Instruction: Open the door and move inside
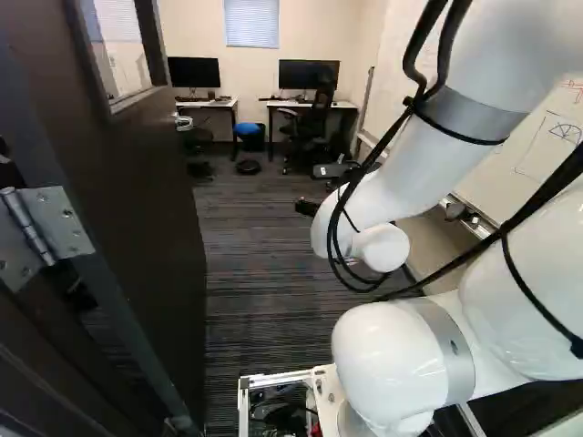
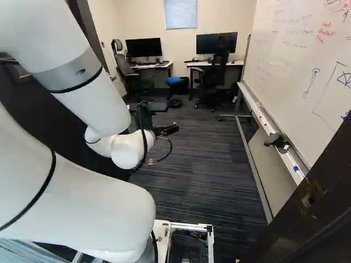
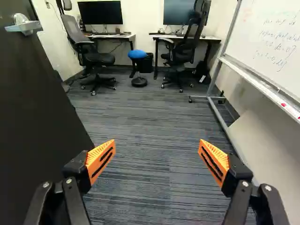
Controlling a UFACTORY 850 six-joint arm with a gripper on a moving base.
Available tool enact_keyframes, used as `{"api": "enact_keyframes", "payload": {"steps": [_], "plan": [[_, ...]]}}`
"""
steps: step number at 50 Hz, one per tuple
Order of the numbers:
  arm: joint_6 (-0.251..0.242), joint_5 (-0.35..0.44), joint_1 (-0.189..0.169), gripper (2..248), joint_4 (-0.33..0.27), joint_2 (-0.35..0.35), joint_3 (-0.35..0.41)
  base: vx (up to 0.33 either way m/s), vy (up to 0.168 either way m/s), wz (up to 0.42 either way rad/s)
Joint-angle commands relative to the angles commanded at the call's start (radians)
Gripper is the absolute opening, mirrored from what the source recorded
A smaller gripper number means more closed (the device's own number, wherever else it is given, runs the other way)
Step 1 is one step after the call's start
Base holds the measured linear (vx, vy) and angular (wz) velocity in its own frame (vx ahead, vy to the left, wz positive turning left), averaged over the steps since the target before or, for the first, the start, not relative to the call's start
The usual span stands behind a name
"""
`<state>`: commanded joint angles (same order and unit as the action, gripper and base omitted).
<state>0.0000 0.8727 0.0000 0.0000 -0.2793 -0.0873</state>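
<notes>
Computer monitors (image 3: 100, 12) — two, desks (image 2: 155, 65) two, high-backed wheeled office chairs (image 3: 96, 58) two. Round blue-seated stool (image 3: 137, 54) one, black wastebasket (image 3: 146, 64) one, window blind (image 2: 181, 13) one, whiteboard (image 2: 296, 66) one. Door (image 3: 42, 103) one, visible metal hinge (image 1: 55, 223) one. White robot arm (image 1: 410, 173) one, black gripper (image 2: 173, 129) one, orange pads (image 3: 101, 160) two. Whiteboard markers (image 2: 296, 168) — several, too small to count.

Door (image 1: 146, 200) left of whiteboard (image 2: 290, 71)

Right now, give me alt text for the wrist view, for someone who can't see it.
Open fingers point alongside a dark open door into an office, nothing held between them. Ahead, across striped carpet, are two desks with monitors, two office chairs and a blue stool; a whiteboard stands opposite the door.
</notes>
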Motion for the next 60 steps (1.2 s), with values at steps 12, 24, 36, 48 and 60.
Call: {"api": "enact_keyframes", "payload": {"steps": [12,24,36,48,60], "plan": [[0.0,0.0,0.0,247,0.0,0.0,0.0,0.167,-0.001,-0.008],[0.0,0.0,0.0,247,0.0,0.0,0.0,0.19,0.003,-0.005],[0.0,0.0,0.0,247,0.0,0.0,0.0,0.201,-0.008,0.001],[0.0,0.0,0.0,247,0.0,0.0,0.0,0.184,-0.02,-0.001],[0.0,0.0,0.0,247,0.0,0.0,0.0,0.195,-0.021,-0.002]]}}
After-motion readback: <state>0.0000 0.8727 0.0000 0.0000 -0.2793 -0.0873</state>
